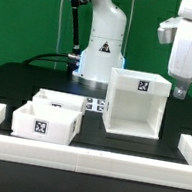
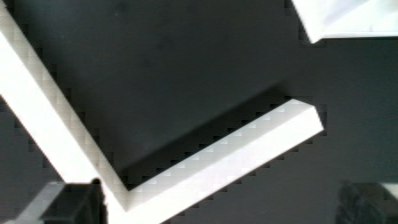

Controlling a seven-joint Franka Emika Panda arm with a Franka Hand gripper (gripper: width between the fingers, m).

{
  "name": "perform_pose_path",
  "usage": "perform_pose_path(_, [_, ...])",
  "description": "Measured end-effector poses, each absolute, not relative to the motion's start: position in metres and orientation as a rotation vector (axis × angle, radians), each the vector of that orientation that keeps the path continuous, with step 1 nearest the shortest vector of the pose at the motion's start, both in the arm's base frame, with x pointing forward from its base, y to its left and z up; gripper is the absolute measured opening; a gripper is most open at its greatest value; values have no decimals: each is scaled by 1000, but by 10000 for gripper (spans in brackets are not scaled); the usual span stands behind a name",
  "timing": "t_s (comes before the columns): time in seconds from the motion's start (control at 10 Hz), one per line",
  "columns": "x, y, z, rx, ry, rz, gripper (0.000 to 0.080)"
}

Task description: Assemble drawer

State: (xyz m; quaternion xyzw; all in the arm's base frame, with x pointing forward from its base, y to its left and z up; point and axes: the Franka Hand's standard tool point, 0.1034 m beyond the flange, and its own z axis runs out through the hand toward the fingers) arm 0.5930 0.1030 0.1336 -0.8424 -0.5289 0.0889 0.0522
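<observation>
The drawer's large hollow white box (image 1: 135, 103) stands right of centre in the exterior view, with a tag on its front. Its two small shallow trays (image 1: 45, 122) (image 1: 60, 102) sit together at the exterior view's left. My gripper (image 1: 178, 92) hangs in the air above and just to the right of the box, touching nothing. In the wrist view my gripper (image 2: 214, 206) is open and empty, with its dark fingertips (image 2: 64, 206) far apart at the frame's corners. A white piece (image 2: 356, 18) at that frame's edge may be the box; I cannot tell.
A low white border wall (image 1: 83, 161) runs along the table's front and sides; its corner (image 2: 214, 150) shows below the gripper in the wrist view. The marker board (image 1: 95, 104) lies between the trays and the box. The robot's base (image 1: 101, 44) stands at the back.
</observation>
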Motion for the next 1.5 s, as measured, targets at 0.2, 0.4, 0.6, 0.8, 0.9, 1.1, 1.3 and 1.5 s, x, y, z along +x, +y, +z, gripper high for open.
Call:
perform_pose_path(0.2, [593,103,134,-2561,-1609,271,649])
perform_pose_path(0.4, [593,103,133,-2563,-1608,270,649])
perform_pose_path(0.6, [586,97,132,-2673,-1495,196,649])
perform_pose_path(0.8, [548,88,133,-2814,-1298,162,649])
perform_pose_path(0.9, [540,87,135,-2884,-1155,160,649])
perform_pose_path(1.1, [537,87,134,-2955,-973,170,649])
perform_pose_path(1.3, [537,88,133,-3019,-776,175,649])
perform_pose_path(1.5, [537,88,133,-3058,-633,177,649])
